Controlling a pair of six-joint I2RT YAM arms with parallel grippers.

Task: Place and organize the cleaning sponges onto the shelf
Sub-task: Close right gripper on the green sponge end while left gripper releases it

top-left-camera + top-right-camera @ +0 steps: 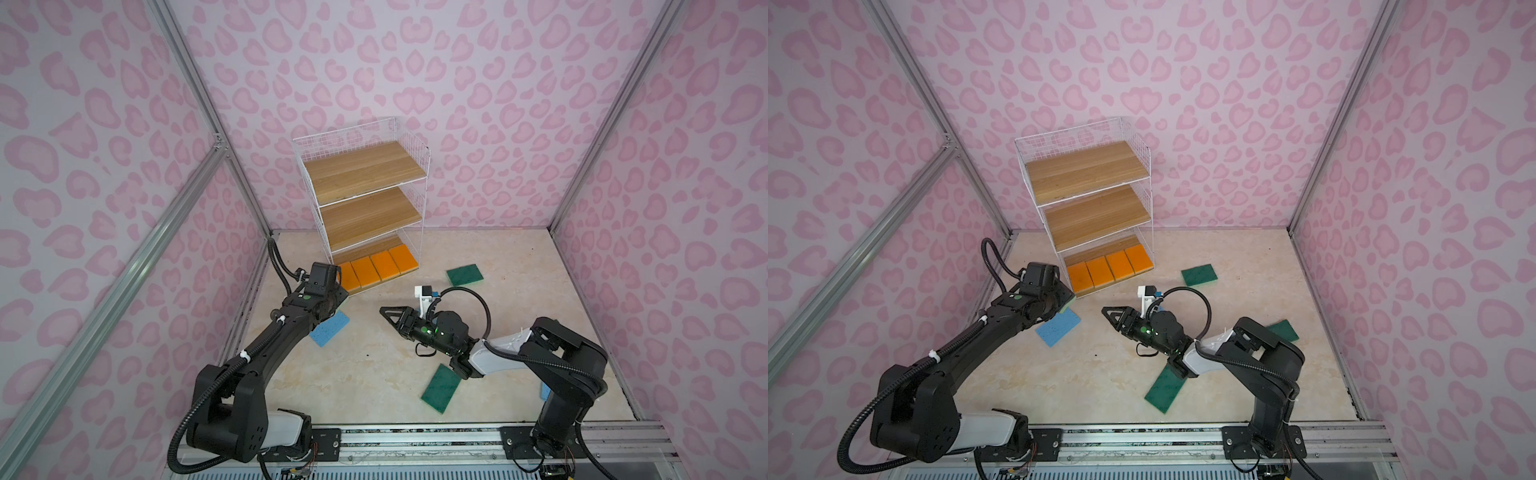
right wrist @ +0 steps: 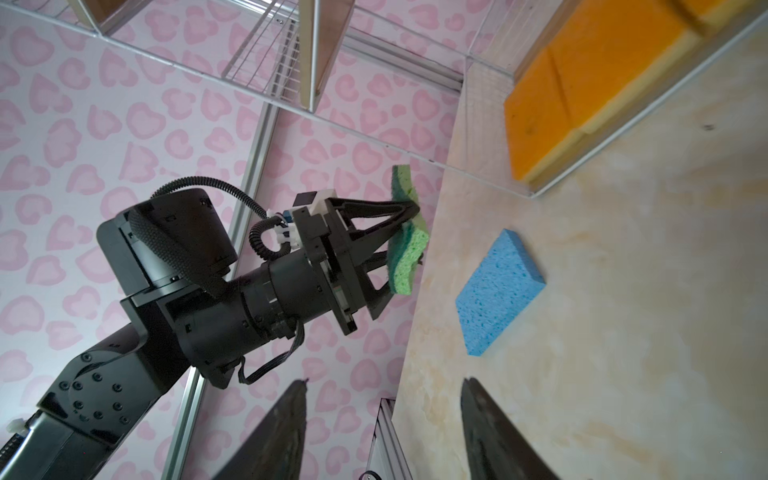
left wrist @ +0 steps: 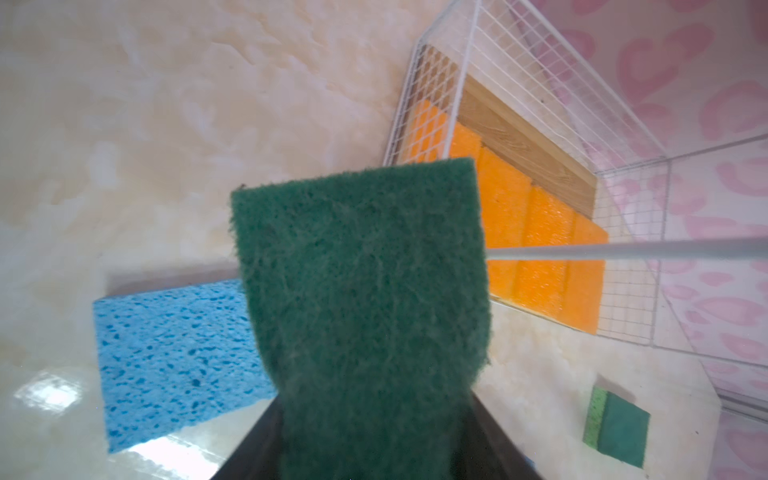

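- L gripper (image 2: 399, 245): fingers clamped on green pad (image 3: 365, 291) by its two long edges. Pad sits crosswise to the fingers, in the air, just off the shelf's lower L corner.
- Step, I reckon: get the pad onto shelf (image 1: 365, 170). Bottom tier's front row is taken, so mid or top board looks the spot.
- To do it well: lift first, clear the front wire, go in level w/ scour side up, square to board edge. Let go only once the pad lies flat.
- Snag risk: a wire bar runs close by the pad in L wrist view.
- Pad itself: fuzzy dark green scour face, pale green foam beneath. Soft, since it bends in a wave between the fingers in R wrist view. Prob. springs back on release.
- Blue sponge (image 1: 330, 328): flat on table (image 1: 374, 374), partly under L arm. Thick slab, pitted w/ holes, crisp corners.
- Shelf build: white wire grid sides, 3 wood-grain boards, top 2 bare.
- Oranges (image 1: 378, 268): 4 side by side, touching, at front of bottom tier. Fine-pored, w/ a pale layer beneath.
- R gripper (image 2: 386, 380): fingers apart, nothing between. Hovers over mid table, pointing toward L arm.
- Loose green (image 1: 464, 275): flat on table near shelf's R side. 2nd green (image 1: 440, 388) lies partly under R arm, 3rd green (image 1: 1283, 330) behind it.
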